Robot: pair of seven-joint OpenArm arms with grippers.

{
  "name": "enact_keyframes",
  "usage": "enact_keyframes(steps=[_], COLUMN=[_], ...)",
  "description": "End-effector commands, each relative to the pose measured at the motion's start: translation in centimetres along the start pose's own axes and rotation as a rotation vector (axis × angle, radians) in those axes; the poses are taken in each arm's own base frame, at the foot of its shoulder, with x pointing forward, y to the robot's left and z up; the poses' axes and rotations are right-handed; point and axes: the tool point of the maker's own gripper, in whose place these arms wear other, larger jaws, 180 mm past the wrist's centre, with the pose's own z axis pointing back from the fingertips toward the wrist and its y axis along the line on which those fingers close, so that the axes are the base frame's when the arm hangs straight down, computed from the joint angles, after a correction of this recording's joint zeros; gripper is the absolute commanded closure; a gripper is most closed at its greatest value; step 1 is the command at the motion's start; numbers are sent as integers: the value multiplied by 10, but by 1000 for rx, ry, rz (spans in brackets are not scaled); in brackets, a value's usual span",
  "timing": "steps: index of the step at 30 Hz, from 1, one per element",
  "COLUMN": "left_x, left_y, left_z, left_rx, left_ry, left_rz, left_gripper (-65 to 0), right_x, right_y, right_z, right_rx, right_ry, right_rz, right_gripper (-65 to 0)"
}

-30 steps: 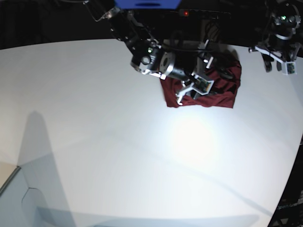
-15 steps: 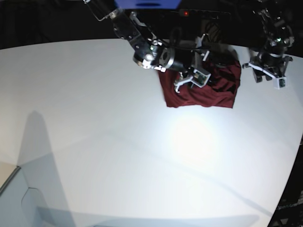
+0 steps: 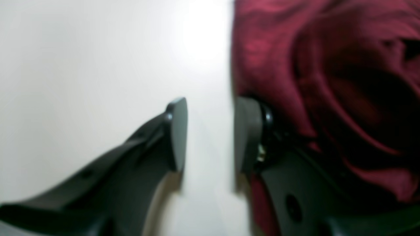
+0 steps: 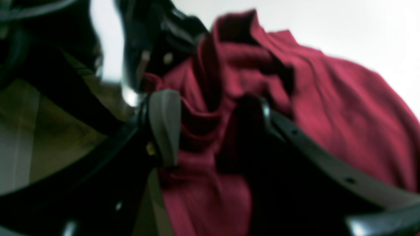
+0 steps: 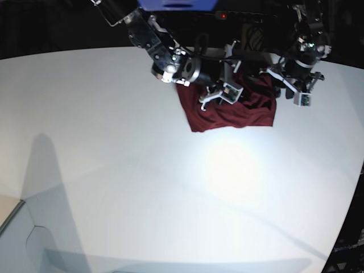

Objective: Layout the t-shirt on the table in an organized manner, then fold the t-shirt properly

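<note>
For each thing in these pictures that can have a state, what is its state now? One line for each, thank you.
dark maroon knit t-shirt: bunched and wrinkled, not laid flat, lying near the far edge of the table.
large white table: carries the t-shirt.
right gripper: jaws apart, a ridge of t-shirt cloth between them.
left gripper: open, over bare table right beside the t-shirt's edge, nothing between the jaws.

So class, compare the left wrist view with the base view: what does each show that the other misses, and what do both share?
Only the left wrist view shows the left pincer close up, its jaws apart with bare table between them, right beside the t-shirt edge. Only the base view shows the right pincer over the bunched shirt, both arms and the whole wide tabletop. Both show the maroon t-shirt, the white table and the left pincer.
</note>
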Motion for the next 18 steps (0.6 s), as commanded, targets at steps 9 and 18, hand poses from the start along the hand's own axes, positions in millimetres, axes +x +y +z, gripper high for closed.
enact_keyframes(steps=[9, 18], left_x=[3, 3], left_y=[0, 1], left_z=[15, 15], left_rx=[-2, -2], left_ry=[-4, -4], left_rz=[-32, -33], left_gripper=[-235, -235], right_x=[19, 28], right_y=[-12, -19], right_z=[4, 6], right_rx=[-5, -14], right_ry=[-56, -70], right_rz=[31, 61], right_gripper=[-230, 0])
